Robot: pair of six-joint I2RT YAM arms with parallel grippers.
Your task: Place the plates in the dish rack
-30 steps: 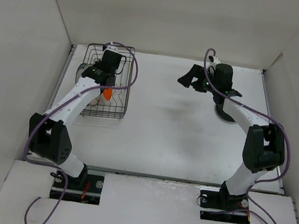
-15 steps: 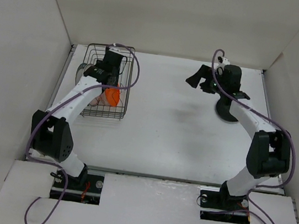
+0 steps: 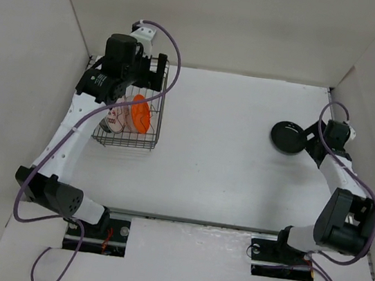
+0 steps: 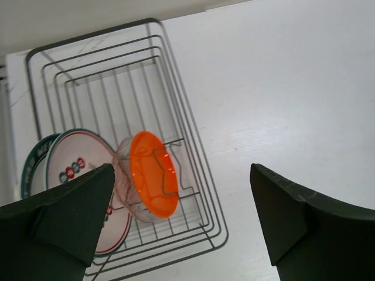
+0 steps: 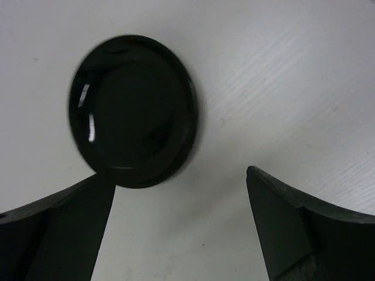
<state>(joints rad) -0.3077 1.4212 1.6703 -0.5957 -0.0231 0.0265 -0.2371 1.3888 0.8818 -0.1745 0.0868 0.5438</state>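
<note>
The dish rack [image 3: 147,142] [image 4: 193,153], black wire, stands at the table's far left. The plates in it stand on edge: orange [image 3: 140,113] [image 4: 153,181], clear glass [image 4: 124,186], white with red marks [image 3: 113,120] [image 4: 73,175] and green-rimmed [image 4: 30,163]. My left gripper [image 3: 119,80] [image 4: 181,219] hovers open above the rack, holding nothing. The black plate [image 3: 287,136] [image 5: 133,111] lies flat on the table at the right. My right gripper [image 3: 311,142] [image 5: 179,219] is open just to its right, low, with the jaws facing the plate's rim and apart from it.
White walls close in the table on the left, back and right. The rack sits close to the left wall [image 3: 45,58]. The black plate lies near the right wall [image 3: 374,104].
My left gripper opened, let go of the orange plate in the rack and lifted away above it. My right arm swung right, from beyond the black plate to its right side.
</note>
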